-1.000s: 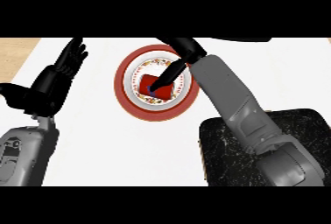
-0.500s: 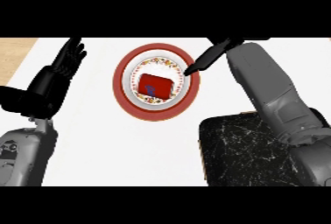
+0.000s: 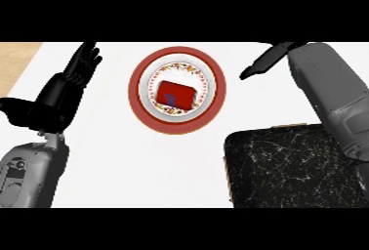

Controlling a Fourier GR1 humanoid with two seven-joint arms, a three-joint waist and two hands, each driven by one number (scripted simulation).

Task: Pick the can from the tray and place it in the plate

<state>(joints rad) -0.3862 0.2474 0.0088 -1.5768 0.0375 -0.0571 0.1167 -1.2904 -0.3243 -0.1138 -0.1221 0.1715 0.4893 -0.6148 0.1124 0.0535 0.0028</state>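
1 second ago the right hand (image 3: 261,64) was down over the plate (image 3: 134,90) with the can under it. Now it has pulled off to the plate's right, fingers straight and holding nothing. The red can (image 3: 177,94) lies released on the plate's patterned middle, well apart from the black tray (image 3: 296,166), so the placing looks done (only the retreat remains). Its outline is nearly square and slightly tilted, so its long axis is hard to call. The left hand (image 3: 61,95) rests open at the bench's (image 3: 144,166) left.
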